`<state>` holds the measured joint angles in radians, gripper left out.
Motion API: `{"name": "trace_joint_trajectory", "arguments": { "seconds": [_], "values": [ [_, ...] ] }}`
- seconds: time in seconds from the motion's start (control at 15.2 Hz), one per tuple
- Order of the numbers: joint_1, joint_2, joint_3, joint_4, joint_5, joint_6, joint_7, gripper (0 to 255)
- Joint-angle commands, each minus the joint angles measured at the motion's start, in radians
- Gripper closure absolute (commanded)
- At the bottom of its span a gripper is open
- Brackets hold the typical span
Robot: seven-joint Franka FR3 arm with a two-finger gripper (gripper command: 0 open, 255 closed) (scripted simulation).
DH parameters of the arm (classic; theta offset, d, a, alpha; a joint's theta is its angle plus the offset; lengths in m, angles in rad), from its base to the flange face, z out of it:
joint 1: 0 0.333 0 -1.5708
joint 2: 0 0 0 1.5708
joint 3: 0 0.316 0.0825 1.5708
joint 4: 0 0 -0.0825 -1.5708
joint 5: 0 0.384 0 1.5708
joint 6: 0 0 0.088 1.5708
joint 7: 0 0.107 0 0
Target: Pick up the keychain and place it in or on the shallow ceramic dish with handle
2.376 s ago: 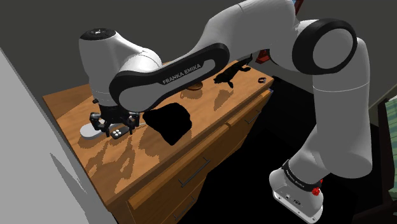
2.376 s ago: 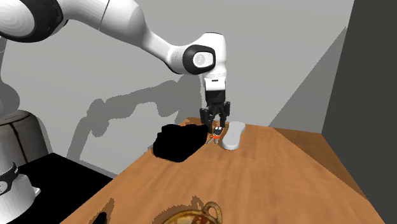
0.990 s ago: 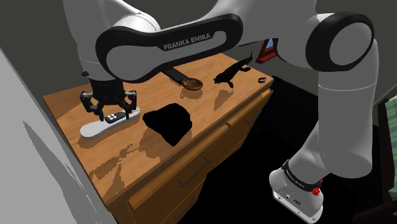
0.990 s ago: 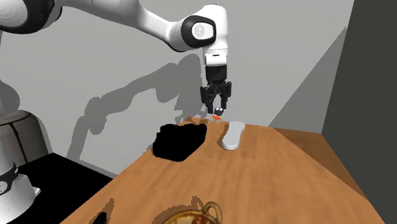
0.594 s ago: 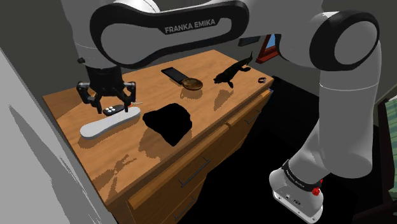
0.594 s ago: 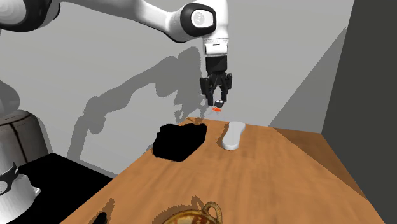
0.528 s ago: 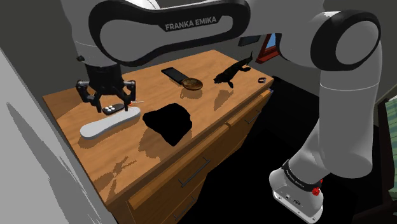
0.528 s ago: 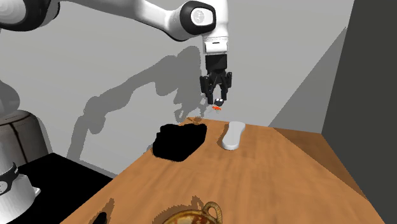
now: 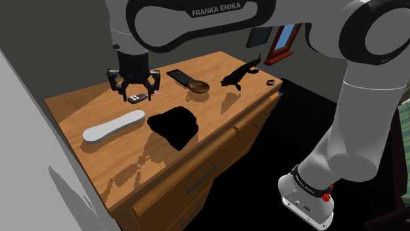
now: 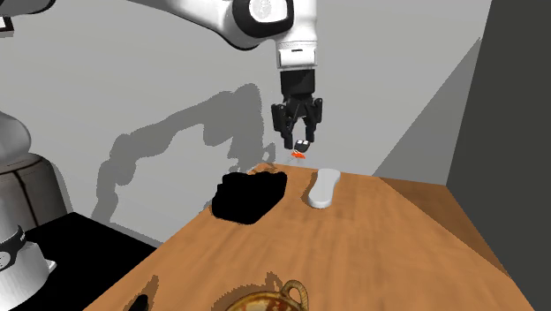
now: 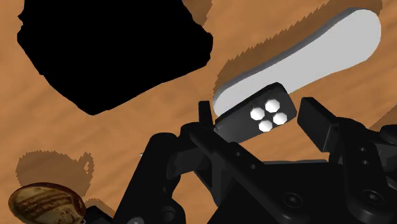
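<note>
My black gripper point(image 9: 135, 94) hangs above the wooden dresser top, shut on the keychain point(image 9: 138, 98), a dark fob with white buttons. In the wrist view the fob point(image 11: 257, 118) sits clasped between the two fingers point(image 11: 316, 121). From the second exterior view an orange tag dangles under the held keychain point(image 10: 300, 148) and gripper point(image 10: 299, 141). The shallow brown dish point(image 9: 199, 86) with a looped handle rests farther toward the shoulder view's right. The wrist view catches its striped rim point(image 11: 43, 203).
A long grey flat object point(image 9: 113, 126) lies on the dresser point(image 9: 79, 98) below and beside the gripper. A black shapeless lump point(image 9: 173, 125) sits mid-table. A black reptile figure point(image 9: 240, 74) and a small ring point(image 9: 271, 83) stand near the far right corner. A grey wall borders the left.
The gripper has lifted the keychain off the table beside the grey object. It has since carried it up and toward the shoulder view's right, closer to the dish.
</note>
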<state>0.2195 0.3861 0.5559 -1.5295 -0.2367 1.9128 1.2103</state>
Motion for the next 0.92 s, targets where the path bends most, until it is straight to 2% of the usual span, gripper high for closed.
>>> {"name": "trace_joint_trajectory", "arguments": {
  "seconds": [0.0,0.4,0.86],
  "values": [
    [-0.048,-0.041,-0.004,-0.056,0.024,0.023,-0.048,255],
    [-0.167,-0.133,-0.031,-0.163,0.087,0.058,-0.197,255],
    [-0.282,-0.196,-0.081,-0.226,0.14,0.074,-0.372,255]
  ]
}}
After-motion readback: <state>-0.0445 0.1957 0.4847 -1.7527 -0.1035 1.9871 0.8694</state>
